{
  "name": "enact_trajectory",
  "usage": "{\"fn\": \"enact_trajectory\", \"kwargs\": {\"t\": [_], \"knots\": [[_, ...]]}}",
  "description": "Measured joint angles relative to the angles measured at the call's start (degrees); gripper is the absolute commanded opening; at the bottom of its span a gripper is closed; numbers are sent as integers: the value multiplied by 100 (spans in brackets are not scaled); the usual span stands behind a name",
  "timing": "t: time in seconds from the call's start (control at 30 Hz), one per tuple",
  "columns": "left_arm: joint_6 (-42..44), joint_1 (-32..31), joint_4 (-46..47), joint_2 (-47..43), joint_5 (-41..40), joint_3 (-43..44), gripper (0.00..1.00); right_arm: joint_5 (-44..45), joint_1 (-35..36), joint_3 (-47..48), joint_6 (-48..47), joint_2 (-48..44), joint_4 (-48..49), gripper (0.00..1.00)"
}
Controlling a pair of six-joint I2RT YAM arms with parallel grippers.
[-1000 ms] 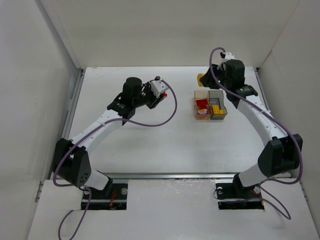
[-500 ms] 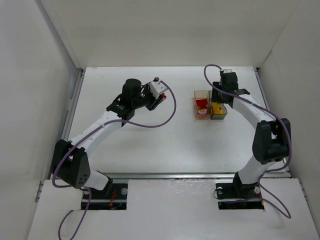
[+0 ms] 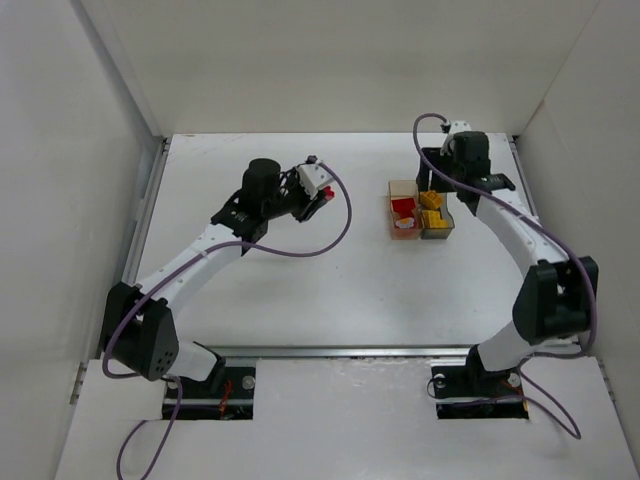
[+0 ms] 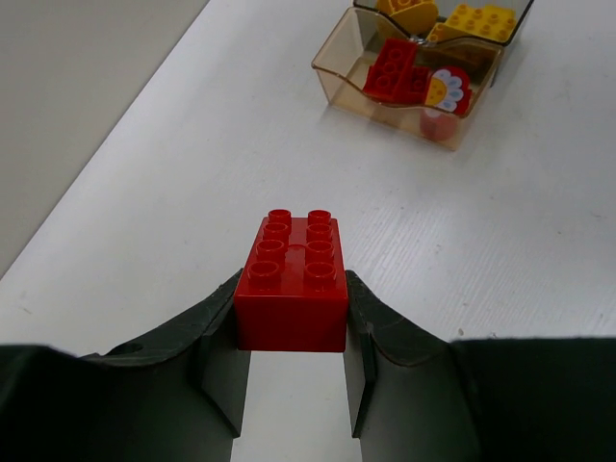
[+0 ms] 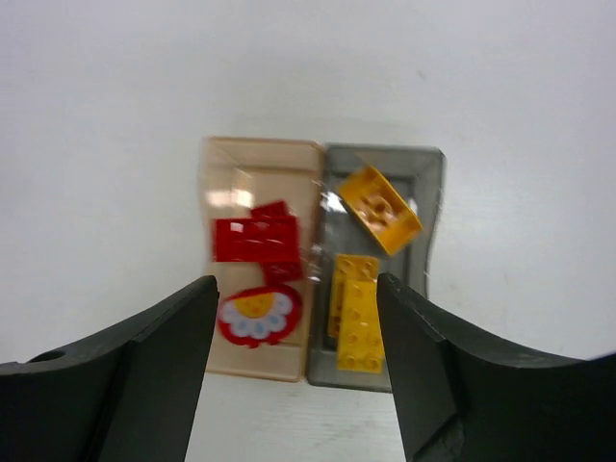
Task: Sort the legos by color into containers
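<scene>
Two arms reach over the white table (image 3: 300, 290), and two small bins stand joined side by side toward its far right part: an amber bin (image 5: 252, 164) on the left and a grey bin (image 5: 428, 192) on the right. The grey bin holds three yellow bricks, one tilted (image 5: 377, 209) at the far end and two overlapping nearer the camera. The amber bin holds a red brick (image 5: 256, 239) with more red showing around it, too overlapped to count, plus one round red piece with white petals and a yellow centre (image 5: 255, 316). One more red brick (image 4: 292, 279) is outside the bins, clamped by its two sides between the fingers of the left gripper (image 4: 292, 332), studs upward, over the table well to the left of the bins. The right gripper (image 5: 295, 289) hangs above the bins with its fingers spread wide and nothing between them. A broad stretch of bare tabletop lies between the left gripper and the bins, and more of it runs toward the near edge. White walls close off the left, right and far sides of the table.
</scene>
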Motion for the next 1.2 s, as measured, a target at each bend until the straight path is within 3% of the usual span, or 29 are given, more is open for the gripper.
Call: {"fn": "enact_trajectory", "kwargs": {"t": [0.23,0.33,0.47,0.8,0.97,1.2], "knots": [[229,26,9,-2,1078,33,0,-2776,223,-328,-1248,-1292,859,72],[455,26,-173,20,1803,225,0,-3871,649,-494,-2044,-1403,968,72],[732,26,-343,138,2702,586,0,-4690,1176,-573,-2645,-1239,940,72],[1078,92,-713,302,3517,739,0,-5090,1753,-448,-3213,-911,828,72],[1176,142,-750,304,3526,789,0,-5097,1825,-282,-3316,-828,651,51],[1259,164,-782,306,3497,807,0,-4992,1884,-118,-3462,-778,339,50]]}}
